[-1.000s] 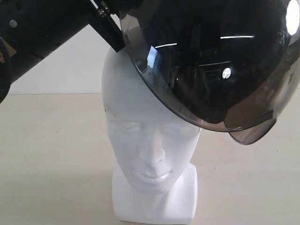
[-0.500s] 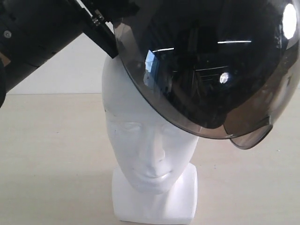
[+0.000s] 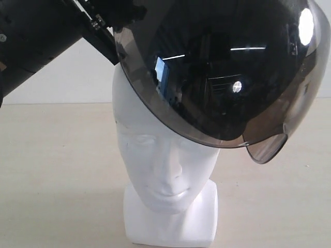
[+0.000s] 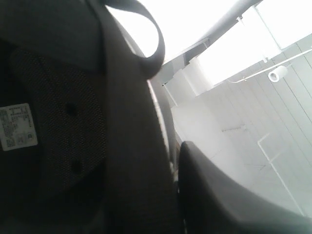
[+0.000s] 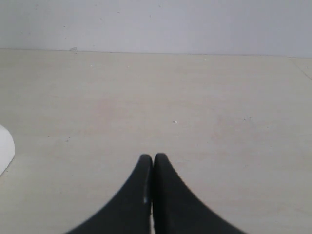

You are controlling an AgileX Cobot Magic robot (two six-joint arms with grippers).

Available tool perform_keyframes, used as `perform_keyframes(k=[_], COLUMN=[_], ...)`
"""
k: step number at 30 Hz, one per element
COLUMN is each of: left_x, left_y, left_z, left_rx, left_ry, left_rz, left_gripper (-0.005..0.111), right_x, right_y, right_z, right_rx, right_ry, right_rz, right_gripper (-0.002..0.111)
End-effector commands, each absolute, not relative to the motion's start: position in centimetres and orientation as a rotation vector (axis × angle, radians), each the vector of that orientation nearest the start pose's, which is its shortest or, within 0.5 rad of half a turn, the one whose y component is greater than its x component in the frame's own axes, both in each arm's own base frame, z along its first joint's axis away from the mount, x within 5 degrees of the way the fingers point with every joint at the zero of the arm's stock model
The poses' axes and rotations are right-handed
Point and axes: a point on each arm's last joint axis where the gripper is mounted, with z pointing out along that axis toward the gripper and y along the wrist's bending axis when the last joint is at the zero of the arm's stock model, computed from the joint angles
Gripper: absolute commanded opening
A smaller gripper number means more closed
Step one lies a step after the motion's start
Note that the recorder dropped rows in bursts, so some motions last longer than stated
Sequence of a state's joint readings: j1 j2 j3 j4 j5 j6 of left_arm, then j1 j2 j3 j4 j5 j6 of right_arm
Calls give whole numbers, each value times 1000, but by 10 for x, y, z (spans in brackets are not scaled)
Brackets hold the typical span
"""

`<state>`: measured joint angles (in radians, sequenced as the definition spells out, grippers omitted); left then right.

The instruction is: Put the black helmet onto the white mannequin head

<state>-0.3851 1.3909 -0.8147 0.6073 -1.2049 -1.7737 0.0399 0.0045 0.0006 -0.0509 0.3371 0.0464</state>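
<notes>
Black helmet (image 3: 222,67) hangs tilted from my left gripper (image 3: 106,39), jaws seemingly clamped on padded rim. White mannequin head (image 3: 160,155) sits just below jaws. Shell stiff, bulky. Visor (image 3: 266,147) slick, so hold rim only. Right gripper (image 5: 153,165) closed, empty, well apart.

A pale wood-grain tabletop (image 5: 195,107) is stretching away beyond the right gripper's fingers (image 5: 139,195) to a plain white wall (image 5: 156,24), the two meeting in a straight line well ahead of them. Soft, even light is falling across the surface. Overhead, bright rectangular light panels (image 4: 234,53) are glaring from a white slatted ceiling (image 4: 273,126), with a small white cylindrical fixture (image 4: 279,73) sitting just beside them.
</notes>
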Motion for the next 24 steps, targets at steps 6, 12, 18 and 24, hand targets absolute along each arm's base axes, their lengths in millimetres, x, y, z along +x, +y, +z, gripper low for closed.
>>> perform_keyframes(k=[6,12,18,24], left_x=[241,241,242,242], left_y=[-142,-142,-142,-142], left_z=[364,364,364,364], left_rx=[-80,-80,-82,-87], left_ry=[1182,1182,1182,1184], left_rz=[-1951,-1951,-1954,-1962], left_gripper=[4,4,4,4], right_x=[56,49,47,98], right_y=[1,-3,0,10], right_z=[195,242,334,418], right_rx=[-28,253,122,36], right_ry=[1687,1138,1210,1440], right_rz=[22,358,213,216], right_gripper=[0,0,0,0])
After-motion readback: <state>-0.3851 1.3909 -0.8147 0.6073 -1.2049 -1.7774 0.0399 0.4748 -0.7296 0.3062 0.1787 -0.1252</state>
